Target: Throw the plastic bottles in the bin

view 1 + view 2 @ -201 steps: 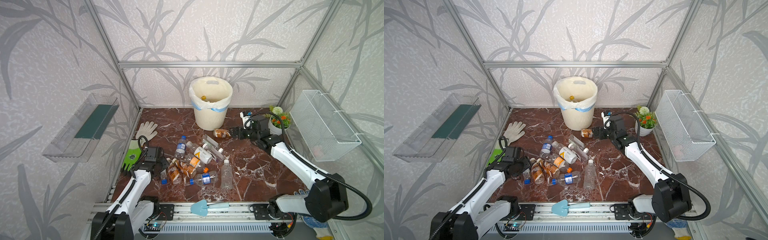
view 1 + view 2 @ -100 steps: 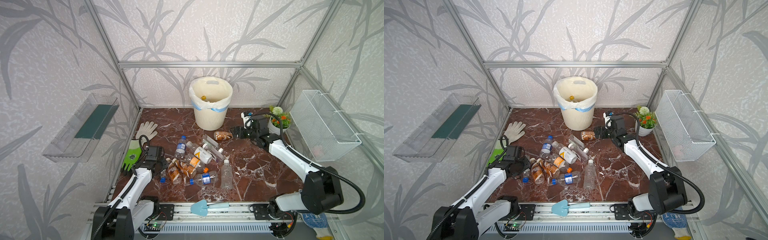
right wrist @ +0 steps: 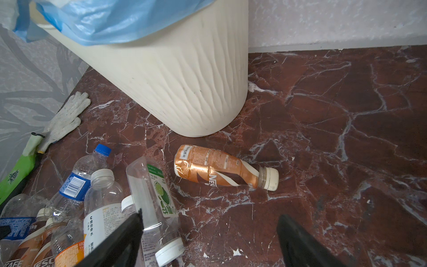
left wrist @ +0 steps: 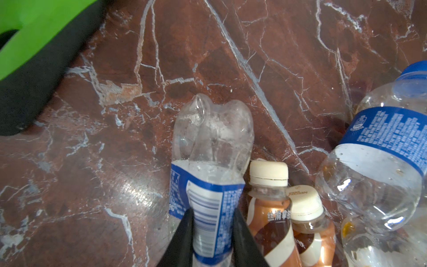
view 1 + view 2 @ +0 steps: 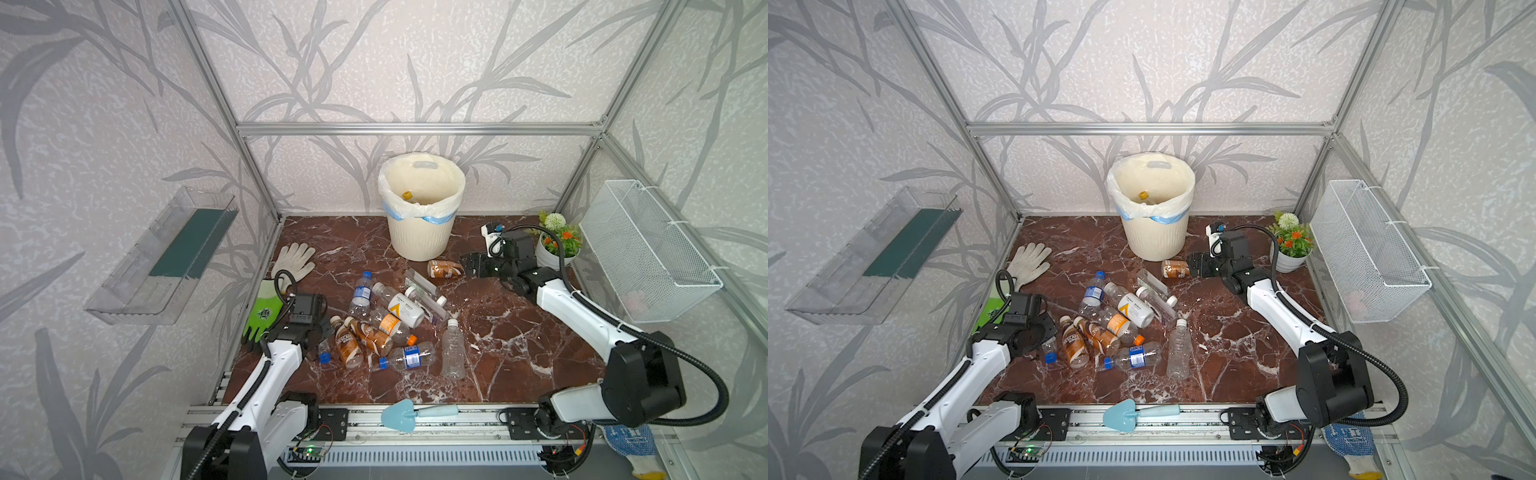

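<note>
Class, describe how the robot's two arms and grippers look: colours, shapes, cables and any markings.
Both the left arm and the right arm have white link shells joined by bulky black joint housings. A ribbed black hose runs outside each, with a thinner black cable looping at the wrist. The left gripper and right gripper have plain black tapered fingers. No markings are readable.

The counter [image 5: 498, 353] is red-brown marble veined white. The bin [image 5: 417, 241] is cream-white with wavy ribs, its liner bag [image 5: 453, 197] white with blue ties. The crushed bottle [image 4: 212, 143] is clear, its label blue and white with a barcode. The coffee bottle [image 3: 215, 171] wears a copper-brown label with a white swoosh and a cream cap. The knit glove [image 5: 293, 259] is white, the work glove [image 5: 262, 311] green and black.
</note>
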`<move>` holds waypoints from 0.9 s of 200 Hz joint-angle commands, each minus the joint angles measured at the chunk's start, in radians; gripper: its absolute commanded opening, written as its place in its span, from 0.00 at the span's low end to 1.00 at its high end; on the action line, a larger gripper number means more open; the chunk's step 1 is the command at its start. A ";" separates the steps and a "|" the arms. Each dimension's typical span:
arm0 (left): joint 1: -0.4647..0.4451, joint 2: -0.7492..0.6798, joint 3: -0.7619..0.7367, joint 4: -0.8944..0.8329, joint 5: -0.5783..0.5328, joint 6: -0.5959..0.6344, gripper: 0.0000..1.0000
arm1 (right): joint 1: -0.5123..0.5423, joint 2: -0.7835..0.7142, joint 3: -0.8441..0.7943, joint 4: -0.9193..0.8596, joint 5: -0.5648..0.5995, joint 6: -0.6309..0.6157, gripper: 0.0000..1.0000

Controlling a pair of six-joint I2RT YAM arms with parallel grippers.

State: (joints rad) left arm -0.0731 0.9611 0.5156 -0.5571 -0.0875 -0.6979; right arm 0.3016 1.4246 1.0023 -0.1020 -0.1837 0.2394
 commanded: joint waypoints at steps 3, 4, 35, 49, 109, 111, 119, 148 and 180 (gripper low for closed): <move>-0.001 -0.033 0.039 -0.021 -0.064 0.017 0.26 | -0.002 -0.009 0.000 -0.020 0.012 -0.006 0.91; -0.002 -0.035 0.039 -0.020 -0.065 0.019 0.26 | -0.002 -0.009 0.000 -0.020 0.012 -0.006 0.91; -0.001 -0.076 0.055 0.039 -0.074 0.071 0.26 | -0.002 -0.003 0.008 -0.031 0.005 0.000 0.91; -0.002 -0.095 0.054 0.089 -0.066 0.078 0.26 | -0.002 0.000 0.017 -0.043 0.001 0.000 0.91; -0.004 -0.113 0.177 0.261 0.063 0.192 0.27 | -0.002 -0.008 0.027 -0.094 0.015 -0.014 0.90; -0.002 -0.114 0.183 0.267 0.066 0.198 0.27 | -0.002 -0.007 0.027 -0.094 0.015 -0.013 0.90; -0.003 -0.123 0.208 0.302 0.082 0.229 0.27 | -0.002 -0.009 0.025 -0.095 0.015 -0.010 0.90; -0.002 -0.161 0.281 0.462 0.161 0.317 0.27 | -0.002 -0.013 0.022 -0.098 0.016 0.000 0.90; -0.004 -0.174 0.364 0.672 0.317 0.386 0.29 | -0.002 -0.022 0.024 -0.099 0.012 0.012 0.89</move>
State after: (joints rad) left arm -0.0731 0.8051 0.8124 -0.1127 0.0822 -0.4091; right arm 0.3008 1.4246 1.0031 -0.1844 -0.1753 0.2398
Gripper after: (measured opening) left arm 0.281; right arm 0.891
